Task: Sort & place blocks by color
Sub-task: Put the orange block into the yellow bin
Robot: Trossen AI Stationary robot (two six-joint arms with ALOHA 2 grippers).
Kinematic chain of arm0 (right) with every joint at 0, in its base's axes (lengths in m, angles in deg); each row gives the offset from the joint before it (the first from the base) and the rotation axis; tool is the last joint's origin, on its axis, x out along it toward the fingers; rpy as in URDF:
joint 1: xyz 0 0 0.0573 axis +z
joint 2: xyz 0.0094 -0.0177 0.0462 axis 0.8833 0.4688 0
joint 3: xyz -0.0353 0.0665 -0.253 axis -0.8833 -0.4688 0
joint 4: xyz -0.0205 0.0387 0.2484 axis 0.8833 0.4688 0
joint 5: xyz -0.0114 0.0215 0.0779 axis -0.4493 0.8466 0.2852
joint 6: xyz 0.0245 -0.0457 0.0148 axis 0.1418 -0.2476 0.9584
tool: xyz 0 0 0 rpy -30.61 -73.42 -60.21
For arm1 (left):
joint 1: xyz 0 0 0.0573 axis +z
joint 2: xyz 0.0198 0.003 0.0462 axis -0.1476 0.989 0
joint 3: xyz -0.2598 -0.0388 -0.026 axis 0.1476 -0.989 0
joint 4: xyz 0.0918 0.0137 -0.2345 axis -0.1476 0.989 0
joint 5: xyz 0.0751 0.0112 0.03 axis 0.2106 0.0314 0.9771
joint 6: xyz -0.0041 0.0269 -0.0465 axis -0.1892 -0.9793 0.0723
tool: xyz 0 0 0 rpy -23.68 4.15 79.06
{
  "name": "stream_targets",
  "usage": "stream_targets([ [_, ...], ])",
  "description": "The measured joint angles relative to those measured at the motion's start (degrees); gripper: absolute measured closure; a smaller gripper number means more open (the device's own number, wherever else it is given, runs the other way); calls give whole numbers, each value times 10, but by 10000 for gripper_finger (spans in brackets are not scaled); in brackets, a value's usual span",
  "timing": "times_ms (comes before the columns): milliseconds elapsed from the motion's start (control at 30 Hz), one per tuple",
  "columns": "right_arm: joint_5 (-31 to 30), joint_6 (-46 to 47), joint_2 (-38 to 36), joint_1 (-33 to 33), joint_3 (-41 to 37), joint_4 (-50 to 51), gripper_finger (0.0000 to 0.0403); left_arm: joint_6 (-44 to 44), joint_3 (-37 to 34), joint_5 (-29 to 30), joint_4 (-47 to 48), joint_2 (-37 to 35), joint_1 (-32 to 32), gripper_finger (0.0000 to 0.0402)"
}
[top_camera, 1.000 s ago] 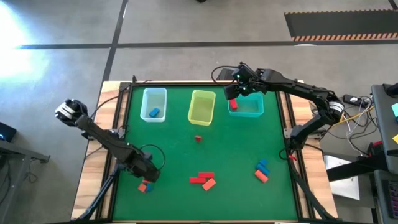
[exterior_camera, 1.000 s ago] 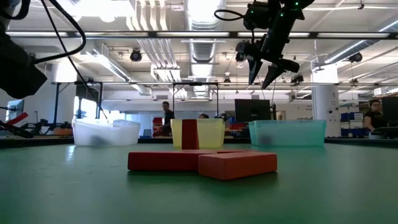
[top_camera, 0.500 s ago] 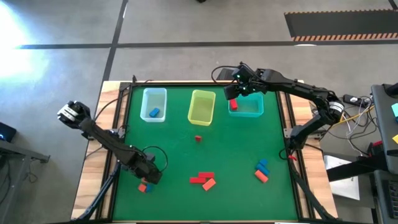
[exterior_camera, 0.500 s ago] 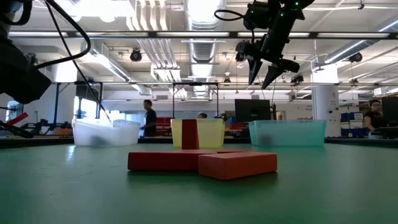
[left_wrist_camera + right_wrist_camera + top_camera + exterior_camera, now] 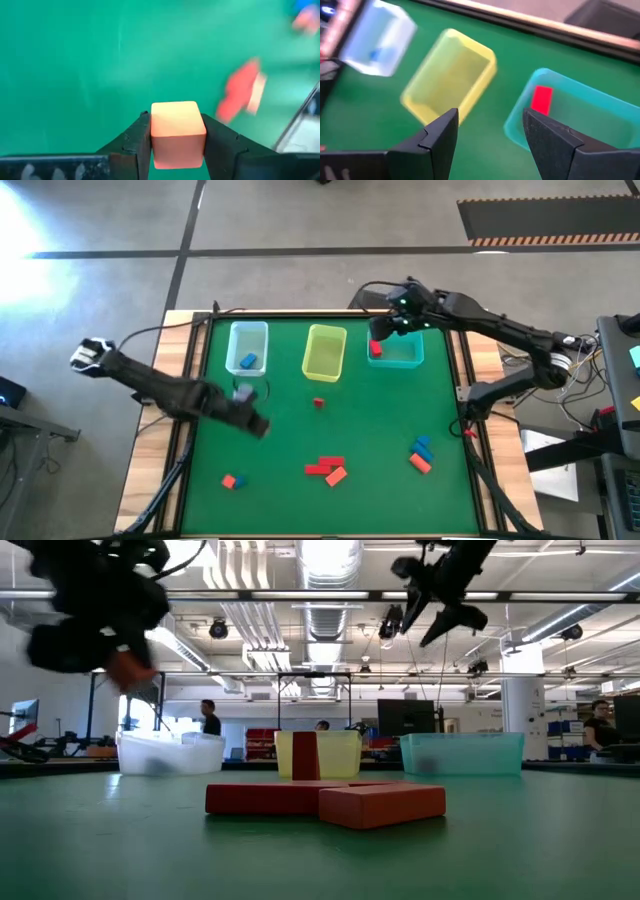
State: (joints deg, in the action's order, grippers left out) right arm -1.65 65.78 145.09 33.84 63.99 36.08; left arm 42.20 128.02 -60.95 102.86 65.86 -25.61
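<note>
My left gripper (image 5: 256, 424) hangs above the table's left half, shut on an orange cube (image 5: 177, 131); the cube also shows in the low view (image 5: 124, 666). My right gripper (image 5: 386, 332) is open and empty, high over the teal bin's (image 5: 405, 352) left rim. A red block (image 5: 541, 98) lies in the teal bin, a blue block (image 5: 248, 361) in the clear bin (image 5: 247, 340). The yellow bin (image 5: 325, 352) stands between them. Loose blocks lie on the mat: two small ones (image 5: 231, 480) near left, red and orange bars (image 5: 326, 470) near the middle. My left gripper pinches the orange cube by two opposite side faces (image 5: 155, 135) between its two fingers. The fingers slant downward toward the mat. The cube sits level in the hold, lifted clear of the table.
A small red block (image 5: 318, 402) lies mid-table below the yellow bin. Blue and orange blocks (image 5: 421, 455) lie near the right edge. The three bins stand in a row along the far edge. People move in the room behind the table.
My left gripper has risen from the mat's near left corner with the orange cube and gone up and toward the far right, leaving two small blocks there. My right gripper has risen a little and shifted slightly toward the right edge, staying open.
</note>
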Motion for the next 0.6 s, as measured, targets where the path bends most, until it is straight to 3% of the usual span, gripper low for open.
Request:
stream_targets([
  [200,-3,7,-59,43,0,1,193,-258,27,1,-128,-16,210,283],
  [367,-5,39,-86,72,0,1,193,-378,73,-110,-264,61,360,283],
  [600,-15,89,-101,123,0,1,193,-503,222,-149,-223,250,400,283],
])
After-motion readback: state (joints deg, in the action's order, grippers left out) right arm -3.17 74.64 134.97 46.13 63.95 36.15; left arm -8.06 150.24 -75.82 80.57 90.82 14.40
